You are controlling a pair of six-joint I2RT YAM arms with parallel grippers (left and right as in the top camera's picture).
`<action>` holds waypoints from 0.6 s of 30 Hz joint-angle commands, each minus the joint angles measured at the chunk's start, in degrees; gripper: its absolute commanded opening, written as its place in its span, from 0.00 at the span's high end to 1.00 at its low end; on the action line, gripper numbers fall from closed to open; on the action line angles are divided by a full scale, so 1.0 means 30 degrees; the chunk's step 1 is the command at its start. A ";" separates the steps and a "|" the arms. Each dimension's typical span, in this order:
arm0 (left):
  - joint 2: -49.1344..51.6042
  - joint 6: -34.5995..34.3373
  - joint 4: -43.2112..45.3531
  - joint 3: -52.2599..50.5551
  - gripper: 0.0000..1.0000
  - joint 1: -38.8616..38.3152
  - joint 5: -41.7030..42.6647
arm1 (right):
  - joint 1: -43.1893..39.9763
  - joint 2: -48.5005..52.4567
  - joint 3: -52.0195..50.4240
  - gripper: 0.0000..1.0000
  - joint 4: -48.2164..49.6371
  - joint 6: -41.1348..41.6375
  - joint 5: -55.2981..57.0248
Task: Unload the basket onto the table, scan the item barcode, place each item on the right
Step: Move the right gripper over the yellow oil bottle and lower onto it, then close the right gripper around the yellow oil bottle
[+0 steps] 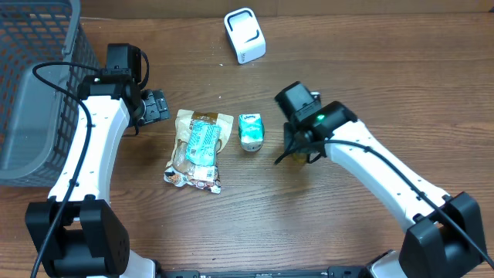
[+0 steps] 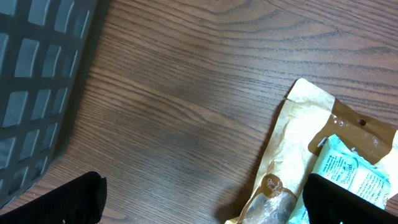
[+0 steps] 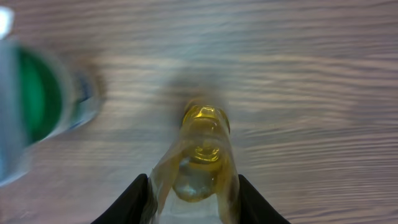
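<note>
My right gripper is shut on the item, a small clear packet with yellowish contents. The packet stands between the two black fingers, just above the wooden table. The white barcode scanner sits at the far middle of the table, well away from the packet. No barcode shows on the packet. My left gripper is open beside the top left corner of a tan snack bag, one finger over the bag's edge, holding nothing.
A small green and white pack lies between the snack bag and the right gripper. A grey mesh basket stands at the left edge, close to the left arm.
</note>
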 commanded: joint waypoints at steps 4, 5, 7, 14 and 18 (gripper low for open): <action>-0.0080 0.0357 0.0029 0.0277 0.01 -0.0022 -0.0051 | -0.1639 -0.0117 0.0503 0.72 0.0087 -0.1581 -0.0590; -0.0080 0.0357 0.0022 0.0277 0.00 -0.0022 -0.0051 | -0.1792 -0.0117 0.0503 0.72 0.0117 -0.1916 -0.1035; -0.0080 0.0357 0.0022 0.0277 0.00 -0.0022 -0.0051 | -0.2069 -0.0117 0.0503 0.72 0.0124 -0.2069 -0.1348; -0.0080 0.0357 0.0022 0.0277 0.00 -0.0022 -0.0051 | -0.2397 -0.0117 0.0488 0.71 0.0117 -0.2069 -0.1348; -0.0080 0.0357 0.0029 0.0277 0.01 -0.0022 -0.0051 | -0.2397 -0.0117 0.0488 0.71 0.0124 -0.2069 -0.1348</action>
